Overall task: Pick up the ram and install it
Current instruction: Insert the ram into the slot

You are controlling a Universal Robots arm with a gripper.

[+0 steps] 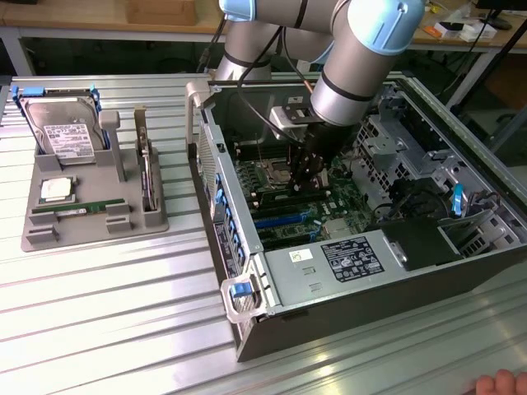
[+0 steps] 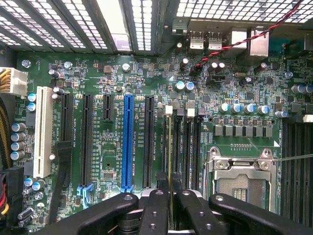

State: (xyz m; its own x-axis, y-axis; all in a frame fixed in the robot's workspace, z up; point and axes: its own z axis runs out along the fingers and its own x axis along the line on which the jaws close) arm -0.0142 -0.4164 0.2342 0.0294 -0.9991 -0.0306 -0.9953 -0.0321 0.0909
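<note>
Ram at the slots, but it could go in crooked.
The ram (image 2: pixel 169 147) is pinched edge-on in the closed gripper (image 2: pixel 169 178), in the middle of the exterior view, inside the case (image 1: pixel 346 304), right by the black slots (image 2: pixel 188 147). If it tilts or misses the slot, a push could bend it or hurt the board (image 2: pixel 117 73).

I see the ram (image 2: pixel 169 147) only edge-on, a thin line between the fingers of the gripper (image 2: pixel 169 177), so its chips and label are lost to me. Its held end is hidden behind those fingers. Whether its far edge touches the motherboard (image 2: pixel 117 73) beyond the gripper, I cannot tell. In the exterior view the fingers show below the arm (image 1: pixel 354 74). Well away from the gripper, a hand (image 1: pixel 498 384) is cut off by the picture's edge.
</note>
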